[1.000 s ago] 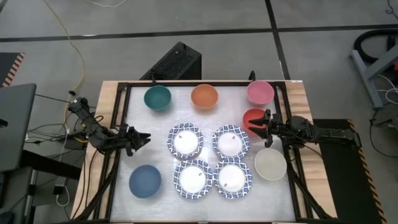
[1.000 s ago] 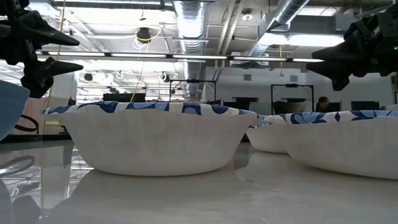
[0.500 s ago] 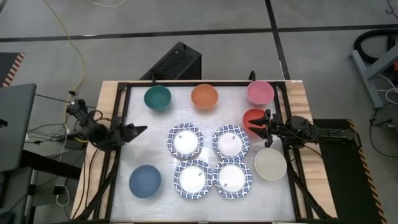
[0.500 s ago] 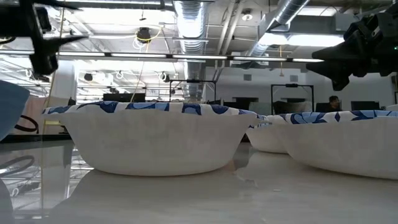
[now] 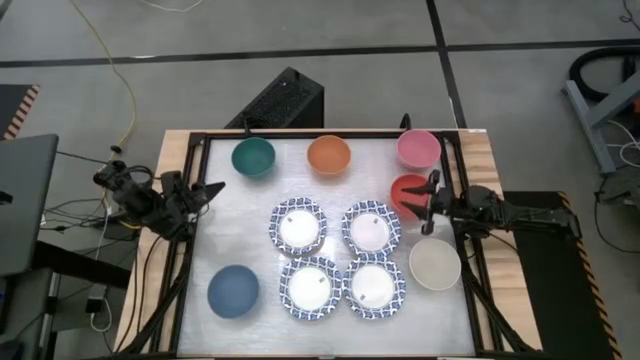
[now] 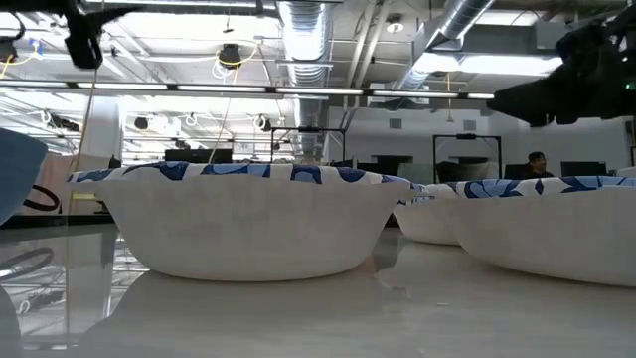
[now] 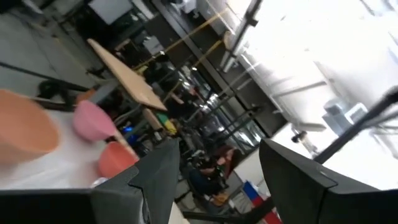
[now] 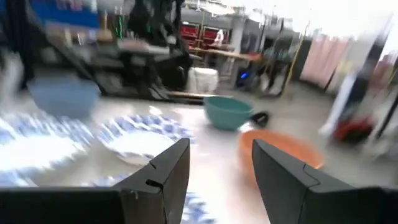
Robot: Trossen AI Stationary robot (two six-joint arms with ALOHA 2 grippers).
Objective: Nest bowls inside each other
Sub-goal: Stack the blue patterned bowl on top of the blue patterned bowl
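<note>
On the table [image 5: 440, 320] all ten bowls sit apart, mouths up, none nested yet: teal bowl [image 5: 253, 156], orange bowl [image 5: 328, 154] and pink bowl [image 5: 417, 148] along the far row; red bowl [image 5: 405, 190] and cream bowl [image 5: 435, 264] at the right edge; dark blue bowl [image 5: 233, 290] near the left front; four blue-rimmed white bowls [image 5: 298, 226] in a square at the centre. My left gripper [image 5: 207, 190] hangs over the left edge of the table, raised, fingers part open, holding nothing. My right gripper [image 5: 430, 193] hovers over the right side of the red bowl, fingers part open and empty. Handling, as judged: the bowls look light and rigid, thin-walled, with smooth sides that may slip, so I should pinch the rim with one finger inside and one outside. The blue-rimmed ones look like paper and may flex or crease under a hard squeeze. Being round, no bowl has a long axis in plan; each axis stands vertical, opening upward, so any bowl can go straight down into another without turning
</note>
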